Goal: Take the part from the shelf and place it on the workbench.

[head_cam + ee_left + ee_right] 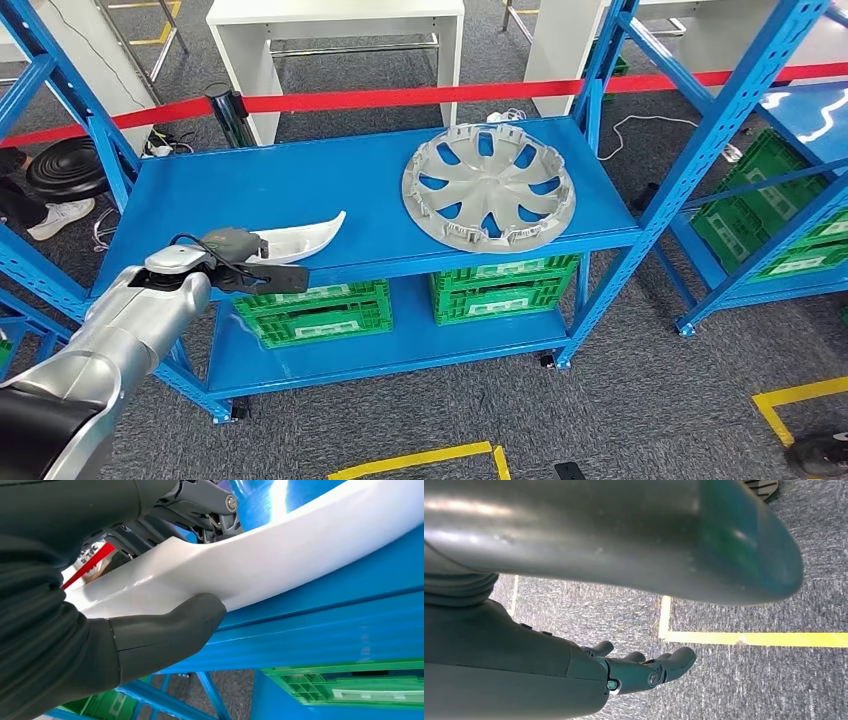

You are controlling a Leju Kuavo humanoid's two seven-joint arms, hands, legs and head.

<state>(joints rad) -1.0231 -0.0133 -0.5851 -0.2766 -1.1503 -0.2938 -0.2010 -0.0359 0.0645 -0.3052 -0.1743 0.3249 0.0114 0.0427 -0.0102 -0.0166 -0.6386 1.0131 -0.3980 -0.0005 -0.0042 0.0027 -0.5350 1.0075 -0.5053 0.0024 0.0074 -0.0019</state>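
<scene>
White plastic part point(300, 238) is grasped by the left robot hand point(243, 262) at the shelf point(300, 185) edge; lift-off is judged next. Right robot hand point(644, 667) hangs released.

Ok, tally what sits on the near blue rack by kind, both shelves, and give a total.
White curved part, held by the left hand: 1
Grey wheel cover: 1
Green crates on the lower shelf: 4
Total: 6
</scene>
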